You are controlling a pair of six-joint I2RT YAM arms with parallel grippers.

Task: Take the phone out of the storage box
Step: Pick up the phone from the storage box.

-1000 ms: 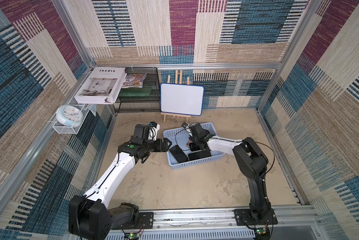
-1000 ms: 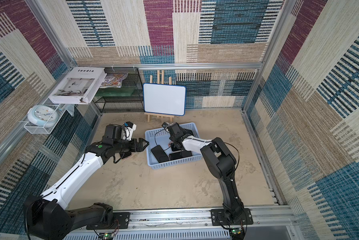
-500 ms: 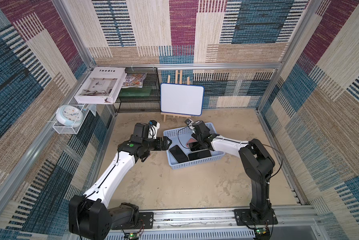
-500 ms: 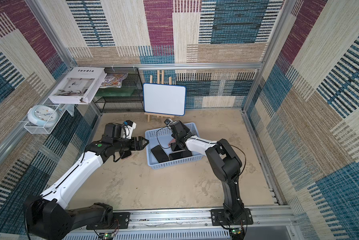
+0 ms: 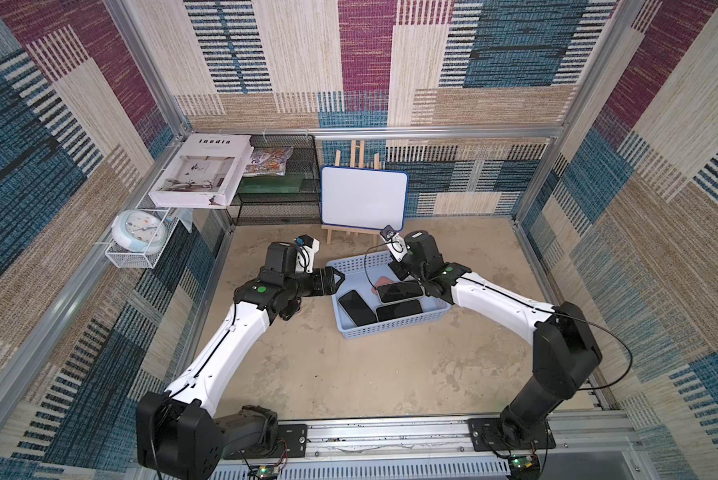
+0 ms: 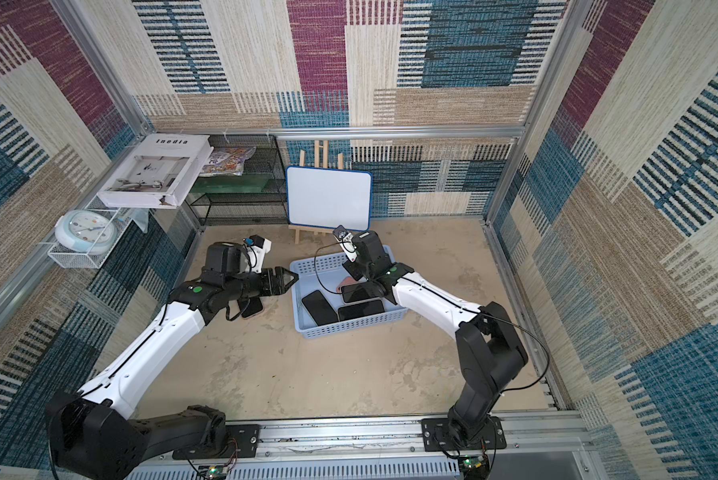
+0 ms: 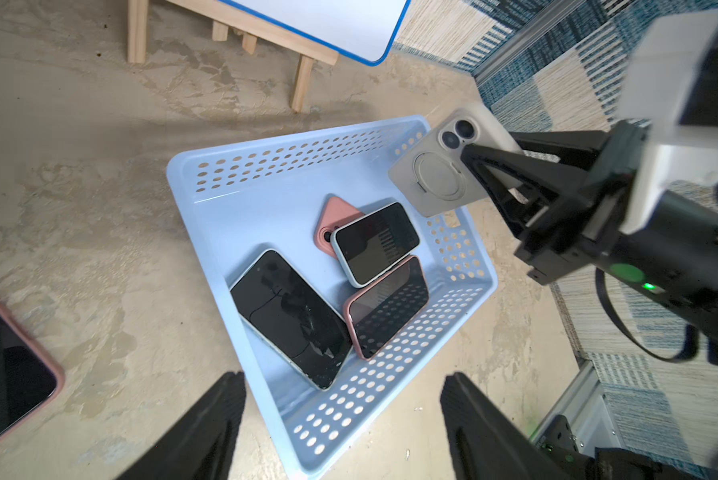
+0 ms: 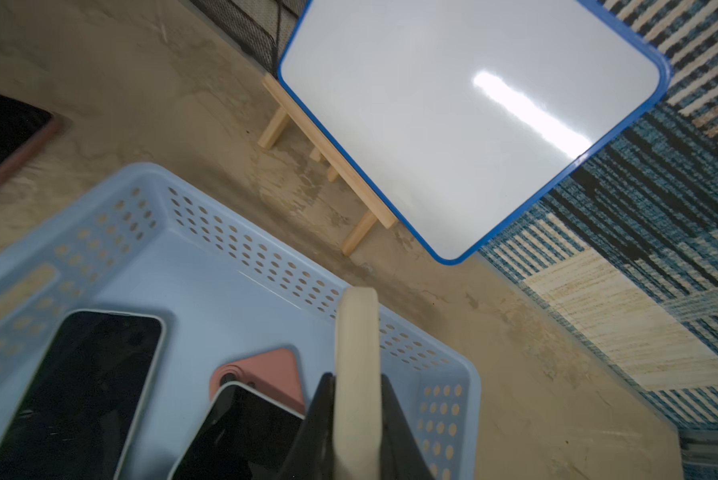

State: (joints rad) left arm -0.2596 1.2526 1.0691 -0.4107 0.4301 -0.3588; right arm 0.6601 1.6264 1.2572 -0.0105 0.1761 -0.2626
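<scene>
Off to the left, a pink-cased phone [image 7: 0, 357] lies flat on the desk [image 5: 349, 374]. The left hand [image 7: 345, 415] hangs released, its fingers spread wide around nothing, just beside the left end of the storage box [image 7: 291, 149]. The box sits mid-desk in front of a whiteboard [image 5: 363, 199]. A cracked black phone [image 7: 291, 316] and a few others lie in it, partly stacked. On the right, the right hand [image 7: 473, 153] is clenched on a beige phone [image 7: 440, 174], holding it raised over the box's right end.
</scene>
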